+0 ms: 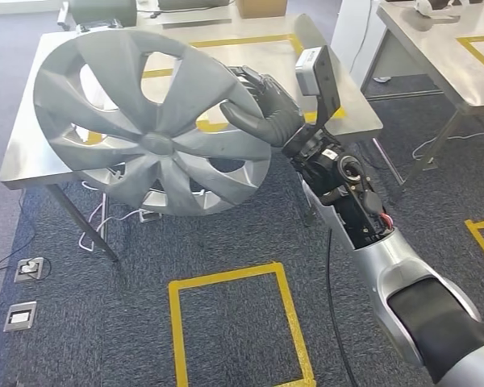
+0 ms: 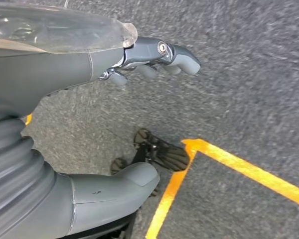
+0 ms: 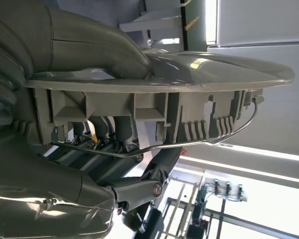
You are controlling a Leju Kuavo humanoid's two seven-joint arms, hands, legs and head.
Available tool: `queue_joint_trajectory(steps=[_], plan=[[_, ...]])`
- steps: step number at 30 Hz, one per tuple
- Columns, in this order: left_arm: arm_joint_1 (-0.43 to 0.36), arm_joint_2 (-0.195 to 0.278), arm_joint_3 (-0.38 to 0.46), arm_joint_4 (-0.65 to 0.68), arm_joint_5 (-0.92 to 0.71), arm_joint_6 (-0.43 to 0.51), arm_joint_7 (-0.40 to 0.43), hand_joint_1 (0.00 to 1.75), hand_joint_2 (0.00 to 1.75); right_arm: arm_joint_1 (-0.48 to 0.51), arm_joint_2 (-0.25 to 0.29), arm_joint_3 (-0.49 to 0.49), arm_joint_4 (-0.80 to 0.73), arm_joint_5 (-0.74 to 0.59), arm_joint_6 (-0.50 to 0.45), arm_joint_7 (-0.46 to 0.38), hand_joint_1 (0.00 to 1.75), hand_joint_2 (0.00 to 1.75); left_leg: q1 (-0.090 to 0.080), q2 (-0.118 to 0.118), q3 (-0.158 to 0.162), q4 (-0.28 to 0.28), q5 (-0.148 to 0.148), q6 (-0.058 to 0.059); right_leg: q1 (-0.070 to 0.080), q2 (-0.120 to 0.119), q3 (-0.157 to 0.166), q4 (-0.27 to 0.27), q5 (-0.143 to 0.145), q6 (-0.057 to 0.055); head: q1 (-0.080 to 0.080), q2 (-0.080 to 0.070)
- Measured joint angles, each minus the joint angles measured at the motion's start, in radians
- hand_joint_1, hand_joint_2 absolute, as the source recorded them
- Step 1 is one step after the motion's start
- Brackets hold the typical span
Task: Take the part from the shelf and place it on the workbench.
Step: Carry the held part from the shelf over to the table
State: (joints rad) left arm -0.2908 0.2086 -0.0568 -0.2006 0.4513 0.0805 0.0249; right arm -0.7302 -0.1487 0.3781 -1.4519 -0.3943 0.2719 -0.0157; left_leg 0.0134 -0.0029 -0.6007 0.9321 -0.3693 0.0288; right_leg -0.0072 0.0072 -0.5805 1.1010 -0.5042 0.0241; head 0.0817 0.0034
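Grey plastic part: wheel cover (image 1: 154,133), broad spoked disc, held tilted in the air over the near edge of the workbench (image 1: 39,157), part above the tabletop, part above the floor.
Right hand: (image 1: 260,113) clamped on the cover's rim, thumb (image 3: 99,50) laid across the face, fingers (image 3: 102,128) curled behind among the clips and the wire ring (image 3: 185,144).
Left hand: (image 2: 102,114) hanging low over the carpet, thumb and fingers apart, nothing held.
Handling, judged: probably light and fairly stiff, yet wide enough to lever hard against a one-sided hold; smooth face likely slippery; back clips look thin and breakable.
Best hold, judged: at the rim or through a spoke opening, as now; second hand on the far rim would steady it.
Surface: grey metal tabletop marked with yellow tape (image 1: 252,40), flat, seemingly large enough for the disc to lie on.
Room: dark blue-grey carpet (image 1: 227,242) with yellow taped squares (image 1: 239,322), floor sockets (image 1: 29,268) and cables under the bench, second table (image 1: 434,48) to the right.
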Motion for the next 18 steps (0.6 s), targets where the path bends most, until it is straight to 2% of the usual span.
queue_joint_trajectory(steps=[2, 3, 4, 5, 7, 8, 9, 10, 12, 13, 14, 17, 18], plan=[[0.0, -0.001, 0.0, 0.0, 0.0, 0.0, 0.0, 0.0, 1.75, 0.002, 0.0, 0.0, 0.0, 0.0, 0.0, -0.003, 1.75, 1.75, -0.003, -0.002, 0.021, 0.0, -0.018, 0.005, 0.0, -0.001, -0.081, 0.129, -0.051, 0.004, 0.003, 0.0], [0.0, -0.002, 0.0, 0.0, 0.001, 0.0, 0.0, 0.0, 1.75, 0.003, 0.0, 0.001, 0.001, 0.0, 0.0, -0.003, 1.75, 1.75, -0.005, -0.003, 0.035, 0.0, -0.029, 0.006, 0.0, -0.001, -0.106, 0.151, -0.063, 0.003, 0.004, 0.0], [0.001, -0.002, 0.0, 0.0, 0.002, 0.0, 0.0, 0.0, 1.75, 0.004, 0.0, 0.001, 0.002, 0.0, 0.001, -0.004, 1.75, 1.75, -0.007, -0.006, 0.049, 0.0, -0.039, 0.006, 0.001, -0.001, -0.113, 0.137, -0.056, 0.0, 0.006, 0.0], [0.001, -0.002, 0.0, 0.0, 0.004, 0.0, 0.0, 0.0, 1.75, 0.004, 0.0, 0.001, 0.003, 0.0, 0.001, -0.004, 1.75, 1.75, -0.009, -0.008, 0.066, 0.0, -0.05, 0.006, 0.003, -0.001, -0.105, 0.088, -0.024, -0.008, 0.009, 0.0], [0.002, -0.004, 0.0, 0.001, 0.007, 0.0, 0.0, 0.0, 1.75, 0.003, 0.0, 0.0, 0.004, 0.0, 0.004, -0.007, 1.75, 1.75, -0.014, -0.01, 0.097, 0.0, -0.073, 0.004, 0.015, -0.001, -0.071, -0.057, 0.086, -0.031, 0.011, 0.0], [0.002, -0.005, 0.0, 0.001, 0.008, 0.0, 0.0, 0.0, 1.75, 0.002, 0.0, 0.0, 0.004, 0.0, 0.006, -0.009, 1.75, 1.75, -0.016, -0.011, 0.107, 0.0, -0.084, 0.001, 0.021, 0.0, -0.055, -0.117, 0.126, -0.041, 0.011, 0.0], [0.002, -0.006, 0.0, 0.001, 0.01, 0.0, 0.0, 0.0, 1.75, 0.0, 0.0, 0.0, 0.005, 0.0, 0.008, -0.011, 1.75, 1.75, -0.017, -0.012, 0.114, -0.001, -0.092, -0.003, 0.026, 0.001, -0.044, -0.154, 0.151, -0.047, 0.01, 0.0], [0.002, -0.007, 0.0, 0.001, 0.011, 0.0, -0.001, 0.0, 1.75, -0.001, 0.0, 0.0, 0.005, 0.0, 0.009, -0.012, 1.75, 1.75, -0.019, -0.012, 0.12, 0.002, -0.096, -0.008, 0.029, 0.001, -0.036, -0.169, 0.153, -0.051, 0.008, 0.0], [0.001, -0.005, 0.0, 0.001, 0.012, 0.0, -0.002, 0.0, 1.75, -0.003, 0.001, 0.001, 0.005, 0.0, 0.01, -0.013, 1.75, 1.75, -0.018, -0.01, 0.124, 0.015, -0.103, -0.017, 0.025, 0.002, -0.014, -0.178, 0.149, -0.054, 0.007, 0.0], [-0.001, -0.004, 0.0, 0.001, 0.012, 0.0, -0.003, 0.0, 1.75, -0.005, 0.002, 0.001, 0.005, 0.0, 0.01, -0.012, 1.75, 1.75, -0.017, -0.008, 0.115, 0.04, -0.11, -0.022, 0.023, 0.002, -0.005, -0.181, 0.146, -0.057, 0.006, 0.0], [-0.003, -0.003, 0.0, 0.001, 0.011, 0.0, -0.003, 0.0, 1.75, -0.007, 0.002, 0.001, 0.005, 0.0, 0.009, -0.012, 1.75, 1.75, -0.015, -0.007, 0.093, 0.083, -0.123, -0.029, 0.02, 0.002, 0.003, -0.184, 0.143, -0.059, 0.005, 0.0], [-0.003, -0.001, 0.0, 0.001, 0.008, -0.001, -0.005, 0.0, 1.75, -0.01, 0.003, 0.0, 0.005, 0.0, 0.004, -0.01, 1.75, 1.75, -0.007, -0.005, -0.037, 0.272, -0.191, -0.047, 0.014, 0.001, 0.018, -0.185, 0.127, -0.063, 0.001, 0.0], [-0.002, -0.001, 0.0, 0.001, 0.007, -0.001, -0.005, 0.0, 1.75, -0.008, 0.003, 0.0, 0.005, 0.0, 0.004, -0.009, 1.75, 1.75, -0.004, -0.005, -0.072, 0.304, -0.202, -0.052, 0.012, 0.002, 0.025, -0.185, 0.12, -0.061, 0.001, 0.0]])
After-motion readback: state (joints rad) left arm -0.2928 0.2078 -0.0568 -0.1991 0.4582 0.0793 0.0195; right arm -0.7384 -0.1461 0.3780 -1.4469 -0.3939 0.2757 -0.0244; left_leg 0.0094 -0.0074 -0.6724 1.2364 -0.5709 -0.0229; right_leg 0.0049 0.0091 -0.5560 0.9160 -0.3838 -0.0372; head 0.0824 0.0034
